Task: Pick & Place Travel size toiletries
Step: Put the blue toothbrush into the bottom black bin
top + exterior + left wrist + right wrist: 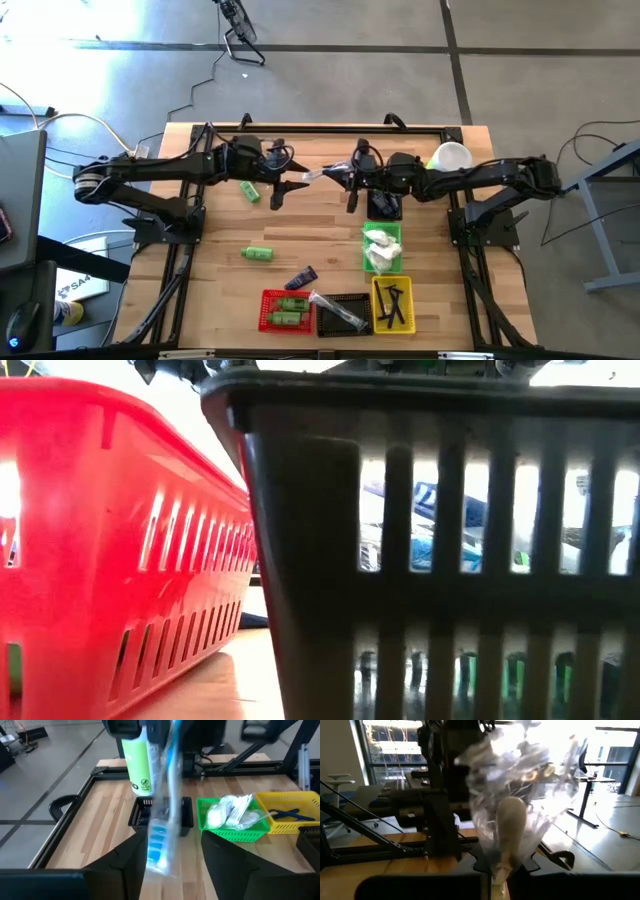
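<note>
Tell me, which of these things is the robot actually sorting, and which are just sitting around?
Being sorted: clear-wrapped toothbrush between both grippers, green bottles, navy tube, white packets, black razors.

Just there: green-and-white wipes canister, cables on the floor.

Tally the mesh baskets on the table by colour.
Red basket: 1
Black baskets: 2, one beside the red one, one behind the green one
Green basket: 1
Yellow basket: 1
Total: 5
</note>
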You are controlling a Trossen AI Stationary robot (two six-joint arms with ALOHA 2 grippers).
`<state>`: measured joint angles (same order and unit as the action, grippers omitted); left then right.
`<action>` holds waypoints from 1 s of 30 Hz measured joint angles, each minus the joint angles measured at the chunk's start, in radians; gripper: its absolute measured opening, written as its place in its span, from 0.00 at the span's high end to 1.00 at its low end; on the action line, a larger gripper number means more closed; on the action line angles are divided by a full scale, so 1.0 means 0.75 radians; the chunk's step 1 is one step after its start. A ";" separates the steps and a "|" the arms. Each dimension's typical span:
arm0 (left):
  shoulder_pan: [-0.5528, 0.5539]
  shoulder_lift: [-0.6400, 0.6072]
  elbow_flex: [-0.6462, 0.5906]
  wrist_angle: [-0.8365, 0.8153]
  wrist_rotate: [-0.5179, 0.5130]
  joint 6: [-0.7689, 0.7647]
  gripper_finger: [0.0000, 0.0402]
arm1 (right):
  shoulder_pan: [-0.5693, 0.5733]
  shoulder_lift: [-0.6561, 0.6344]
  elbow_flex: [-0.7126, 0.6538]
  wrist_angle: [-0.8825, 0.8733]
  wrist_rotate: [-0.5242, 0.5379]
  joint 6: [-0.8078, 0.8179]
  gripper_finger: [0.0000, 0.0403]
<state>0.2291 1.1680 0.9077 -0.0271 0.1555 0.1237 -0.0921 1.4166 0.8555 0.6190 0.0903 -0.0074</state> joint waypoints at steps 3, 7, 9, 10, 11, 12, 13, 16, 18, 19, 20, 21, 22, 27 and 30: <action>0.000 -0.061 0.026 -0.127 -0.015 0.003 0.54 | 0.000 -0.047 0.000 -0.100 0.032 0.001 0.95; 0.000 -0.159 0.087 -0.312 -0.052 0.004 0.54 | 0.000 -0.125 0.000 -0.246 0.014 0.058 0.95; 0.000 -0.196 0.091 -0.354 -0.054 -0.008 0.54 | 0.000 -0.167 0.000 -0.343 -0.025 0.101 0.95; 0.000 -0.209 0.091 -0.375 -0.056 -0.020 0.54 | 0.000 -0.180 0.000 -0.376 -0.049 0.124 0.95; 0.000 -0.218 0.091 -0.390 -0.056 -0.032 0.54 | 0.002 -0.191 0.001 -0.402 -0.076 0.151 0.95; 0.000 -0.223 0.091 -0.401 -0.056 -0.044 0.54 | 0.005 -0.204 0.001 -0.435 -0.109 0.181 0.95; -0.001 -0.224 0.091 -0.410 -0.056 -0.059 0.54 | 0.009 -0.213 0.001 -0.469 -0.137 0.210 0.95; 0.000 -0.222 0.090 -0.461 -0.057 -0.094 0.54 | 0.038 -0.215 0.000 -0.493 -0.194 0.257 0.95; 0.000 -0.219 0.090 -0.476 -0.058 -0.101 0.54 | 0.069 -0.216 0.001 -0.515 -0.201 0.277 0.95; -0.001 -0.218 0.090 -0.484 -0.058 -0.101 0.54 | 0.085 -0.216 0.009 -0.544 -0.200 0.288 0.95; 0.000 -0.217 0.090 -0.504 -0.059 -0.103 0.54 | 0.100 -0.216 0.021 -0.585 -0.200 0.296 0.95; 0.000 -0.216 0.090 -0.521 -0.061 -0.106 0.54 | 0.115 -0.216 0.036 -0.632 -0.199 0.300 0.95; -0.001 -0.216 0.090 -0.528 -0.061 -0.107 0.54 | 0.131 -0.216 0.055 -0.683 -0.193 0.307 0.95; -0.001 -0.216 0.090 -0.528 -0.061 -0.117 0.54 | 0.211 -0.205 0.173 -0.935 -0.110 0.350 0.95; 0.000 -0.216 0.090 -0.529 -0.061 -0.117 0.54 | 0.255 -0.197 0.242 -1.067 -0.093 0.364 0.95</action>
<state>0.2287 1.0058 0.9749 -0.4240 0.1101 0.0357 0.0993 1.2688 1.0371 -0.1810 0.0208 0.2654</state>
